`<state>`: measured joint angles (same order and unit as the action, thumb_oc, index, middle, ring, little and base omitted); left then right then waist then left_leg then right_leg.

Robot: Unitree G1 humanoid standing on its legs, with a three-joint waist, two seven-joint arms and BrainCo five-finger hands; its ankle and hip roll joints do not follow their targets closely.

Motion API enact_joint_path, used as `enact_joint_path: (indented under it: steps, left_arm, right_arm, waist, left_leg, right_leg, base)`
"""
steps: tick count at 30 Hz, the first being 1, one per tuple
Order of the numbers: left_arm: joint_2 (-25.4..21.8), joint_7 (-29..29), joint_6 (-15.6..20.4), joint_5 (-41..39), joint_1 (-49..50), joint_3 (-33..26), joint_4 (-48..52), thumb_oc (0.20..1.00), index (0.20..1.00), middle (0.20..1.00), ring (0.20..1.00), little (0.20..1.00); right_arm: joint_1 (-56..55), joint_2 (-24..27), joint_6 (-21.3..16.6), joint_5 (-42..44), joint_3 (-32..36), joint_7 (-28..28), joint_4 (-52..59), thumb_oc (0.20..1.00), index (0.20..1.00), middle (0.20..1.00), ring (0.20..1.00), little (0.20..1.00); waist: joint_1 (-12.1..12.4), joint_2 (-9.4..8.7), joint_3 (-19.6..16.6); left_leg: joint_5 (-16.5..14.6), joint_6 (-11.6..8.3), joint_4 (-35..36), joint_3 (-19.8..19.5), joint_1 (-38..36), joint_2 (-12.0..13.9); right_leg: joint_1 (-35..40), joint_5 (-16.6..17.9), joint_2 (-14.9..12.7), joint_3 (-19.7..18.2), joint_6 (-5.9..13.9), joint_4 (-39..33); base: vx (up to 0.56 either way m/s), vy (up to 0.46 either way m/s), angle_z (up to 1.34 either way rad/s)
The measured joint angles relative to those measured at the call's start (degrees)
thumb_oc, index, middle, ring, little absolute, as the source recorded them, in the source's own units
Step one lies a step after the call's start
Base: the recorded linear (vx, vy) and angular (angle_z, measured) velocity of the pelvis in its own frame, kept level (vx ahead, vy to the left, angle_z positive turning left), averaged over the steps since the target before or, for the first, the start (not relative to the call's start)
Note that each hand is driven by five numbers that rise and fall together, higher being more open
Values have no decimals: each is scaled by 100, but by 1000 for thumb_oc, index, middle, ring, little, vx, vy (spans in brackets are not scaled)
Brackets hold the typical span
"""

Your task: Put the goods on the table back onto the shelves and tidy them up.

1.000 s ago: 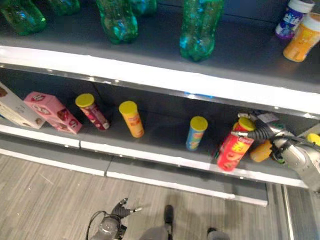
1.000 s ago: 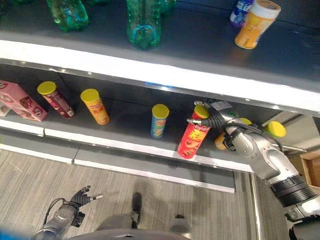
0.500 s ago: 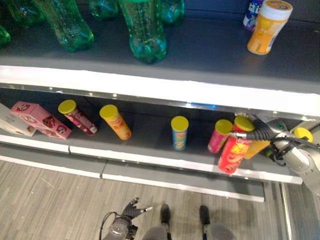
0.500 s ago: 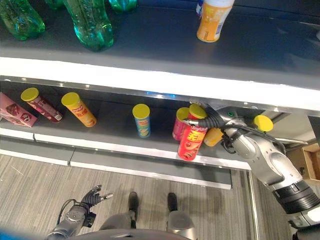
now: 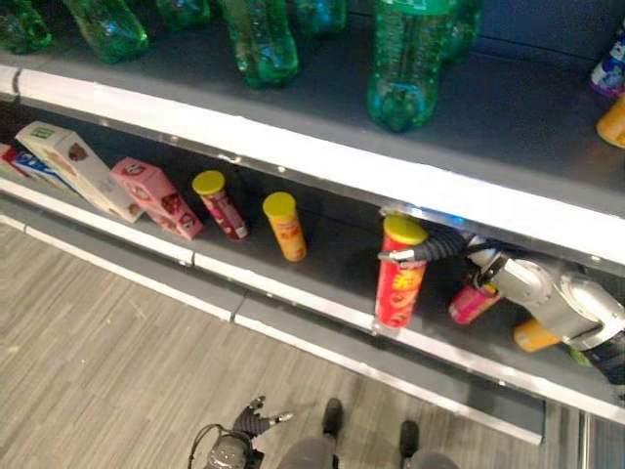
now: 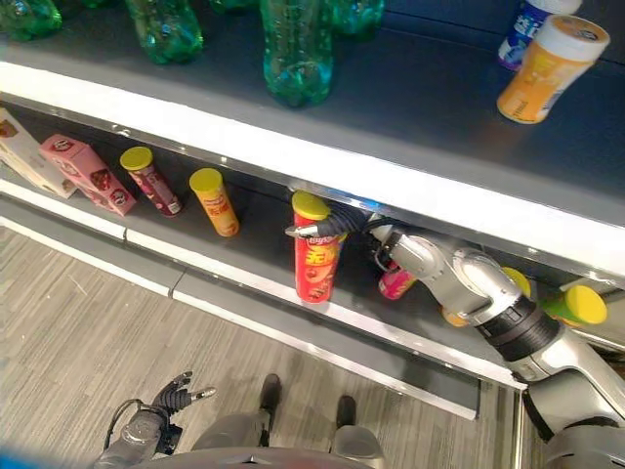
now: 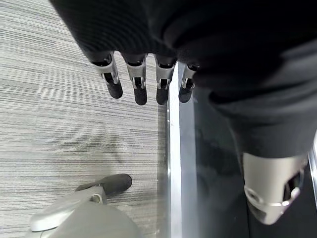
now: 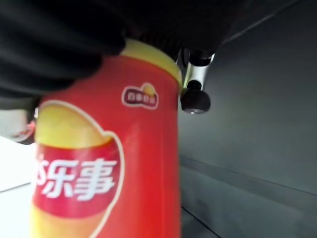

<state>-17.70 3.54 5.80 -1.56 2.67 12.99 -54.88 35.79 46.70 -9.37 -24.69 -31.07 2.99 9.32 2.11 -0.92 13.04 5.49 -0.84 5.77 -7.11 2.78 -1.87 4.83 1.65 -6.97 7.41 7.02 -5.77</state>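
A: Red, with a yellow lid: that is the chip can [image 5: 399, 275] in the right hand [image 6: 344, 223]. It is held upright in the air at the near edge of the lower shelf [image 5: 322, 262]. The hand reaches in from the right, and its fingers are curled around the top of the can, just under the lid.

B: Is the grip also visible from the wrist?

A: Yes. In the right wrist view the can [image 8: 106, 153] is very close, and one dark fingertip [image 8: 195, 100] lies against its side near the lid.

B: What is on that shelf?

A: To the left of the held can stand an orange can [image 5: 285, 227] and a dark red can [image 5: 221, 203], both with yellow lids and both tilted. Further left lean a pink box [image 5: 156, 197] and a white box [image 5: 78, 170]. To the right, behind the arm, there is a pink can [image 5: 474, 301], and an orange can partly hidden by the arm.

B: And the upper shelf?

A: The upper shelf [image 6: 420, 107] carries green bottles [image 6: 298, 49] on the left and middle, and an orange jar [image 6: 551, 66] with a white lid on the right.

B: The other hand?

A: The left hand [image 7: 143, 79] hangs low over the grey floor [image 5: 107, 342], its fingers loose and holding nothing.
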Motion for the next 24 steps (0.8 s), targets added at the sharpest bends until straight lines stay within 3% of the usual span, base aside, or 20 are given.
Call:
enact_joint_path:
  steps: [8, 12, 24]
  left_arm:
    - [-15, 31, -13, -56, -13, 0, -1, 1000, 1000, 1000, 1000, 1000]
    - [-23, 62, -17, -65, -2, 1, -173, 1000, 1000, 1000, 1000, 1000]
    - [-19, 124, -18, -277, -43, 3, -182, 1000, 1000, 1000, 1000, 1000]
  right_arm:
    - [241, -482, 137, -33, -365, -15, -817, 200, 200, 200, 200, 200]
    - [277, -742, 313, -472, -398, -233, -1330, 200, 200, 200, 200, 200]
    - [329, -1249, 662, -1156, -346, -1043, -2274, 200, 200, 200, 200, 200]
  waist:
    - [153, -57, -35]
    - [192, -50, -41]
    - [241, 173, -134]
  left_leg:
    - [-1, 4, 0, -92, 16, -108]
    - [5, 13, 0, -150, 52, -135]
    - [-14, 49, 0, -142, 219, -135]
  right_leg:
    - [51, -29, -107, 74, 18, 1]
    - [47, -47, -126, 143, 42, 0]
    - [-109, -63, -129, 159, 40, 1]
  base:
    - [18, -11, 9]
    - [24, -13, 8]
    - [6, 8, 1]
